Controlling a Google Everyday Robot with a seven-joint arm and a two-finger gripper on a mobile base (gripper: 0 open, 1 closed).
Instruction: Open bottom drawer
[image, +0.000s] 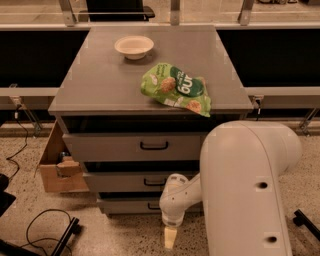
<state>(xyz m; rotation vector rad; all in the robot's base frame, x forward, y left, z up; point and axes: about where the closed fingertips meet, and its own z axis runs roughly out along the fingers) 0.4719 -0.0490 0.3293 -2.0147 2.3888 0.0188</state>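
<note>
The grey cabinet has three drawer fronts. The bottom drawer is the narrowest grey front, lowest down, and its small black loop handle is partly behind my arm. The drawer looks closed. My gripper hangs from the white arm, pointing down at the floor just in front of and below the bottom drawer, slightly right of the handle. It touches nothing that I can see.
The mid drawer and the top drawer sit above. On the cabinet top lie a white bowl and a green snack bag. A cardboard box stands at the left. Cables lie on the floor.
</note>
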